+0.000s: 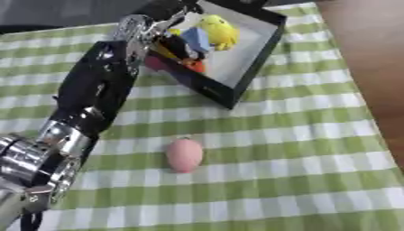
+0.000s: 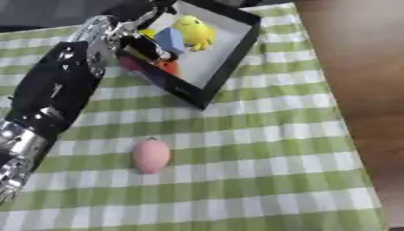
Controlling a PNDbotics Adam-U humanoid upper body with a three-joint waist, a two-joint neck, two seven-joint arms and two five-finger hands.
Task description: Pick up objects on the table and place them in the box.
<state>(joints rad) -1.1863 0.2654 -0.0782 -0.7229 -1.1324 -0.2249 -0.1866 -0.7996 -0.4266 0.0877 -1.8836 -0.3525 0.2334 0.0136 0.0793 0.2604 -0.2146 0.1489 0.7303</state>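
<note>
Left hand (image 1: 162, 13) is up at the near-left edge of the black box (image 1: 252, 56), reaching over its rim, and whether its fingers are spread or curled I cannot tell from here. Green-and-white checked cloth (image 1: 300, 149) covers the table, brown wood (image 1: 371, 54) showing along the right side. Inside the box sit a yellow toy (image 1: 218, 30), a blue piece (image 1: 195, 39) and something orange-red (image 1: 194, 66). Down on the cloth, well apart from the hand, lies a pink egg-shaped object (image 1: 184, 154). No readable writing anywhere.
</note>
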